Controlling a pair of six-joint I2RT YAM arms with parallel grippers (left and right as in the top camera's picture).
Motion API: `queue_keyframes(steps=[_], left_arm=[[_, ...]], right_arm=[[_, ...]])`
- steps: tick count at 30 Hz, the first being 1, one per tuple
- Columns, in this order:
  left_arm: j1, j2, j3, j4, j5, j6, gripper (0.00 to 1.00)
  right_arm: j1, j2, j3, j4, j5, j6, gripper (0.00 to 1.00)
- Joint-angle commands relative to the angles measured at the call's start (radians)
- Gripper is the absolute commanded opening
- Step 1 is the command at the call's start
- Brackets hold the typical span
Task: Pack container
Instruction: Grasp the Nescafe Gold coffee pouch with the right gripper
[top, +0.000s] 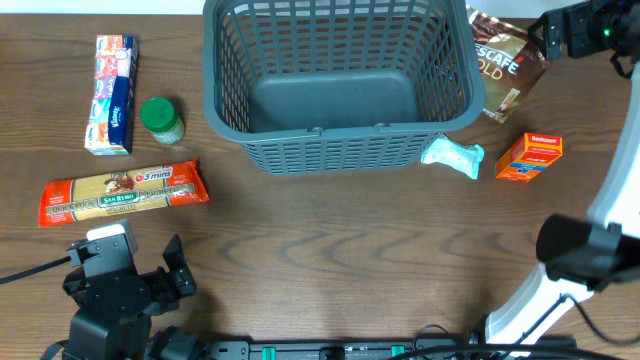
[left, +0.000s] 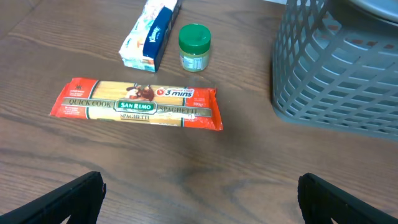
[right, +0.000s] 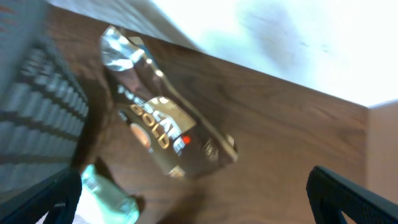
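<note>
The dark grey-blue lattice basket (top: 340, 135) stands at the back middle of the table with nothing in it. It also shows at the right of the left wrist view (left: 339, 81) and at the left of the right wrist view (right: 37, 106). My left gripper (top: 125, 262) is open and empty at the front left, its fingers (left: 202, 196) above bare wood short of a red spaghetti pack (left: 137, 104). My right gripper (top: 560, 30) is open and empty at the back right, its fingers (right: 196, 199) near a Nescafe Gold pouch (right: 161, 130).
Left of the basket lie a tissue pack (top: 112, 95), a green-lidded jar (top: 161, 119) and the spaghetti pack (top: 123, 193). Right of it are the coffee pouch (top: 505, 65), a pale green packet (top: 453, 156) against the basket's corner, and an orange box (top: 529, 158).
</note>
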Motion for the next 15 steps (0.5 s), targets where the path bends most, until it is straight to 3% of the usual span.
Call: queue_keyframes(steps=[1, 7, 15], left_arm=[[0.0, -0.004, 0.015, -0.003, -0.02, -0.016, 0.99], [0.0, -0.004, 0.015, -0.003, -0.02, -0.016, 0.98], [0.0, -0.004, 0.015, -0.003, -0.02, -0.016, 0.99]], right_arm=[[-0.049, 0.069, 0.0, 0.055, -0.169, -0.123, 0.99], [-0.065, 0.217, 0.0, 0.171, -0.212, -0.165, 0.99], [-0.044, 0.36, 0.0, 0.171, -0.271, -0.254, 0.99]])
